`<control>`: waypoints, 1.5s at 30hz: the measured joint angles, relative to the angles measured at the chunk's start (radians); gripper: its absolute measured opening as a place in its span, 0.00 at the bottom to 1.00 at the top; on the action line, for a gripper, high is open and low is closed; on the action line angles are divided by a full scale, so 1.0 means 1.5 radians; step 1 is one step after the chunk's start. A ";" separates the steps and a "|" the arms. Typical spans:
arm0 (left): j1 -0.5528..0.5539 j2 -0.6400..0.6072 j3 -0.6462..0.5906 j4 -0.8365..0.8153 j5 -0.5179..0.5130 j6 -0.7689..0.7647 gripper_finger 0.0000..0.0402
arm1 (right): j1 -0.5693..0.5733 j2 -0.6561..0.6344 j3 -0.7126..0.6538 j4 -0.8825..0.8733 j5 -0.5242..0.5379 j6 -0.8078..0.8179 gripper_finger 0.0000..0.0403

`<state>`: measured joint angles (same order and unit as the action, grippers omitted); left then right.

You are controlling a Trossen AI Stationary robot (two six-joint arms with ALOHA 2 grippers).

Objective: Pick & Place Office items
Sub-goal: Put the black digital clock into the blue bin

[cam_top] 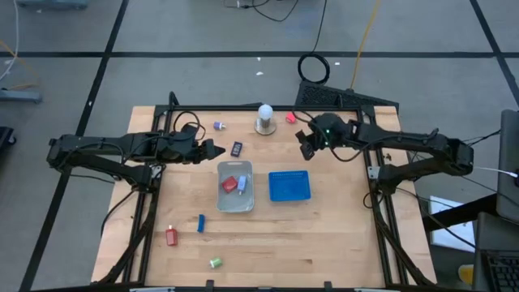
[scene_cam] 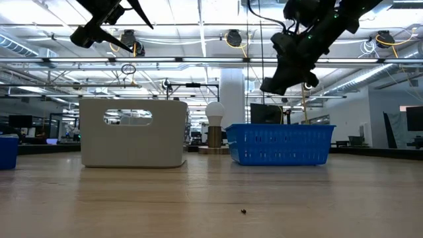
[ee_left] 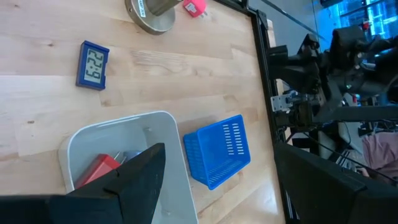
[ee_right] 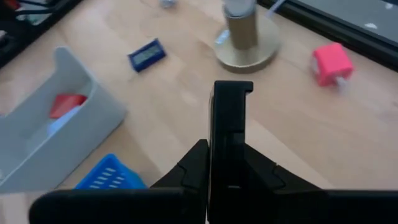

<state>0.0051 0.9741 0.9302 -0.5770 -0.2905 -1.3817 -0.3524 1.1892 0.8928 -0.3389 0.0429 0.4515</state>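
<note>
A pale tray (scene_cam: 132,132) and blue basket (scene_cam: 279,144) flank a white bulb (scene_cam: 215,114).

The small blue clock (ee_left: 92,65) lying flat on the table shows dark digits on its pale display — they look like "22", with a further mark beside them too small to make out. The band round the lamp base (ee_left: 151,14) carries a scrap of print — unreadable. No other writing can be read.

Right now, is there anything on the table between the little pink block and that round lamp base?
No. In the right wrist view the pink block and the round base have only bare wood between them; the high view agrees.
</note>
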 joint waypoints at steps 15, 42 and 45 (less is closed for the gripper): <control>0.000 0.000 0.000 0.001 0.000 0.012 0.76 | 0.089 0.000 0.001 0.102 -0.032 0.023 0.12; 0.000 0.000 0.000 0.001 0.000 0.017 0.76 | 0.221 0.031 0.001 0.118 -0.031 0.027 0.12; 0.000 0.000 -0.001 0.001 0.000 0.017 0.76 | 0.230 0.055 0.001 0.114 -0.032 0.015 0.12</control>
<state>0.0051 0.9741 0.9295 -0.5756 -0.2905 -1.3560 -0.0081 1.2723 0.8944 -0.1676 -0.0048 0.4739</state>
